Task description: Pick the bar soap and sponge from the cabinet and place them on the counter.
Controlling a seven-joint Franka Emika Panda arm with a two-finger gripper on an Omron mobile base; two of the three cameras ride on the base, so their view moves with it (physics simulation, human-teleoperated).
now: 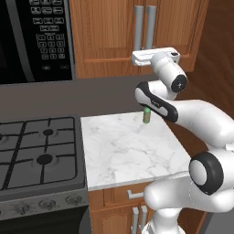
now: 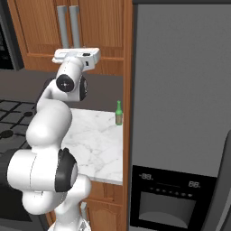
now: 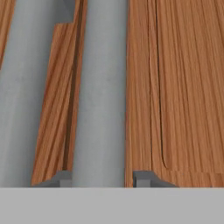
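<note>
Cabinet (image 1: 109,36) doors are both closed, so the bar soap and the sponge must be behind them, if they are inside; I cannot see either one. In the hand view the gripper (image 3: 103,178) has its two fingertips (image 3: 144,177) close on both sides of the right grey bar handle (image 3: 103,96), narrow, and they look not yet clamped on it, near its lower end. The left handle (image 3: 22,87) stands just beside, with the seam of the two doors between them.

I judge the step in hand is gripping the handle to pull the right door open. The fingers sit low on the bar, so a pull that is not along the door's arc could make the fingers slide off the smooth metal. The arm is folded high and near the door, so the opening door may hit the wrist. On the counter (image 1: 132,155) below stands a small green bottle (image 1: 146,115), near the back; a low elbow swing could knock it.
</note>
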